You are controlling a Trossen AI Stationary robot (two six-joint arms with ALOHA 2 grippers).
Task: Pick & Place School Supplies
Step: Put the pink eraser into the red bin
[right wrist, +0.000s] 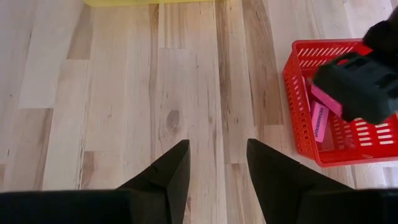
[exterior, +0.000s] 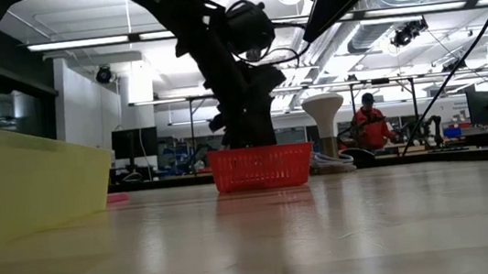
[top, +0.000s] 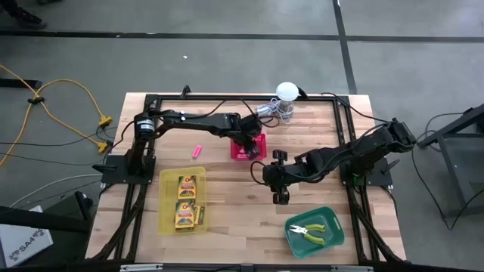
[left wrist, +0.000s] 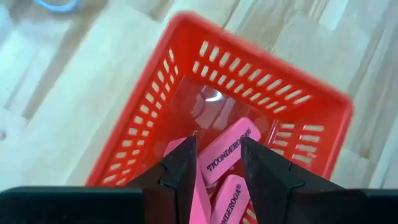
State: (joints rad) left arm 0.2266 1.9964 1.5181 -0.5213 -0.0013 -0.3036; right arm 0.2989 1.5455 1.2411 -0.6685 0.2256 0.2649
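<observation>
My left gripper (left wrist: 217,165) is open and points down into the red basket (top: 259,140) at the table's middle far part. Several pink erasers (left wrist: 225,151) lie inside the basket below its fingers. Another pink eraser (top: 197,151) lies flat on the wood to the left of the basket. Several crayon boxes (top: 186,187) lie in the yellow tray (top: 168,204). Pliers with yellow-green handles (top: 312,230) lie in the green tray (top: 333,219). My right gripper (right wrist: 217,168) is open over bare wood, to the right and near side of the basket.
A white ball with coiled wire (top: 286,94) stands at the far edge, just behind the basket. Black frame rails (top: 344,128) run along the table's sides. Bare wood lies between the trays. A person in red (exterior: 371,122) works in the room far behind.
</observation>
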